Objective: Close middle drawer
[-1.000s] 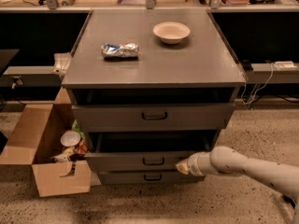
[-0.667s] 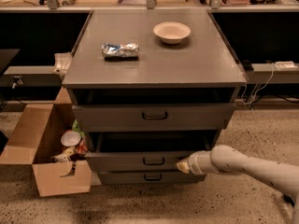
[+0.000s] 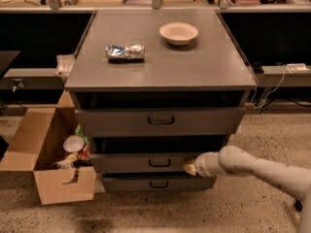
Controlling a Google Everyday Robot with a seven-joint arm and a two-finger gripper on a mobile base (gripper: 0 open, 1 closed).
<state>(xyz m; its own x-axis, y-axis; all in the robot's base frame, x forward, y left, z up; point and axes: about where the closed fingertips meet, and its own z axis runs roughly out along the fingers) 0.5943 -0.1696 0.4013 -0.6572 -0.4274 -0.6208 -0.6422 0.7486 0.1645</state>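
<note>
At cabinet (image 3: 194, 67) front, middle drawer (image 3: 126, 162) sits 2nd of three, pulled partway out; gripper (image 3: 190, 168) at its R end, arm reaching from R; grip state can't tell.

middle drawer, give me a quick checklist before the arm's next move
1. middle drawer shut: not ok, a dark gap shows above its front.
2. gripper at the drawer front: ok, it appears to meet the right end.
3. push point near the handle: not ok, the gripper is well right of it.
4. nothing sticking up inside the drawer: cannot tell, the interior is dark.
5. cardboard box out of the drawer's path: ok, it stands left of the cabinet.
</note>
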